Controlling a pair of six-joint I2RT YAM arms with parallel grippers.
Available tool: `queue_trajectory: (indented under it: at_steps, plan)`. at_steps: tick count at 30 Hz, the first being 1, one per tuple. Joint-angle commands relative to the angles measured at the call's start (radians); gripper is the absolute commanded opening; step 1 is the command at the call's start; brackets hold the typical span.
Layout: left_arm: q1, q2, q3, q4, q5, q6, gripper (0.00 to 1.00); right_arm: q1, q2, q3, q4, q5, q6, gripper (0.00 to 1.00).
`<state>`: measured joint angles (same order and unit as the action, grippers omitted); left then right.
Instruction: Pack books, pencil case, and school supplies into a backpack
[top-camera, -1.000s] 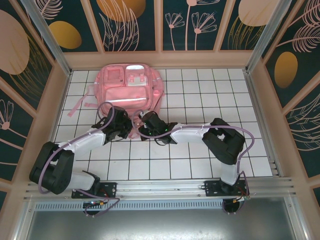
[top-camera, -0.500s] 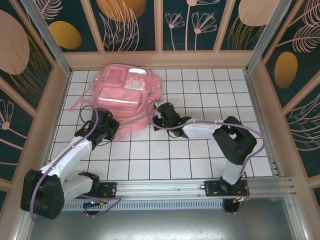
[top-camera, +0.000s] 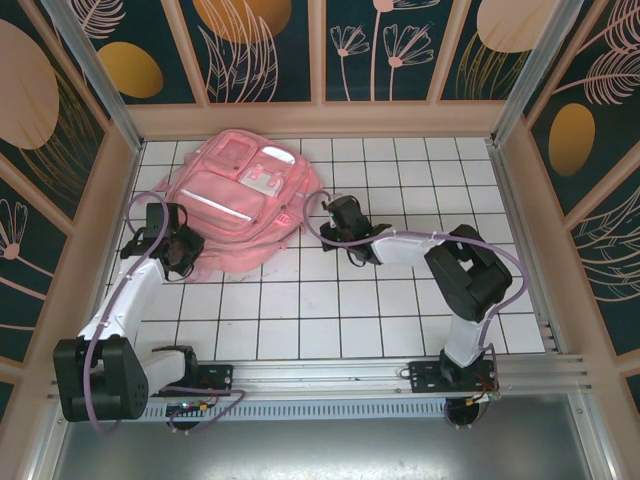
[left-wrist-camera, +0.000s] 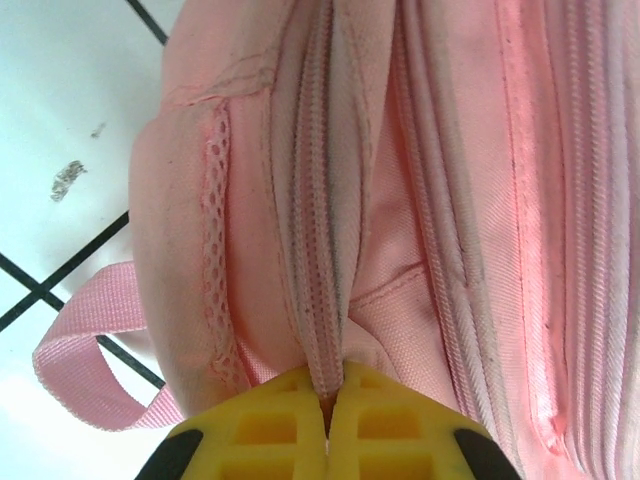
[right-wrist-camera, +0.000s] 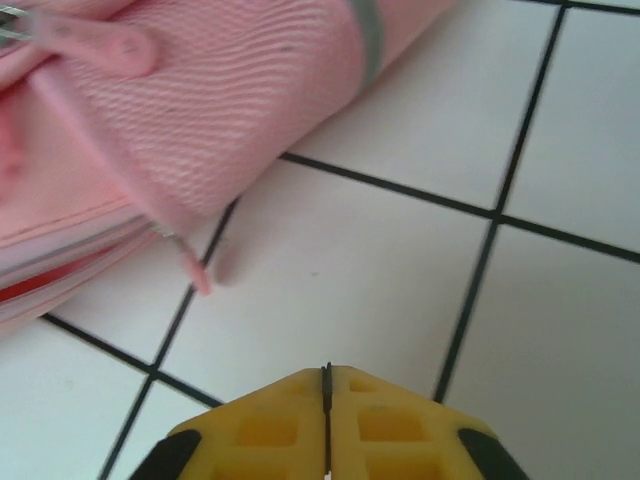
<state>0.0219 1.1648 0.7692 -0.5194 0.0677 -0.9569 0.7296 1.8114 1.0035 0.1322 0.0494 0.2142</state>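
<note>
Beside the backpack (right-wrist-camera: 230, 100), the right claw (right-wrist-camera: 327, 372) hangs closed over bare tile (right-wrist-camera: 400, 280).

Bright, even light; blurry backpack (right-wrist-camera: 200, 90) close-up.

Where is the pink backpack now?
In the top view, the backpack lies far left on the table, between the left gripper and the right gripper.

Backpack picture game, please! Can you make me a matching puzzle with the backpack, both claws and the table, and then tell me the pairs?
Things:
1. backpack
2. left claw
3. right claw
4. table

States:
A. white with black lines
B. shut, empty, over the table
C. pink and soft
D. pinching the backpack's zip

Pairs: 1-C, 2-D, 3-B, 4-A
</note>
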Motion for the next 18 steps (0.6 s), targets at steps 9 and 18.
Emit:
queue_trajectory:
  at_steps: [9,18]
  plan:
    - [-0.020,-0.149,-0.088,0.088,0.187,-0.166,0.55,0.084,0.011,0.014,0.088,-0.227,0.042,0.37]
    - [-0.225,-0.159,-0.191,0.267,0.149,-0.409,0.60,0.140,0.107,0.057,0.145,-0.239,0.051,0.42]
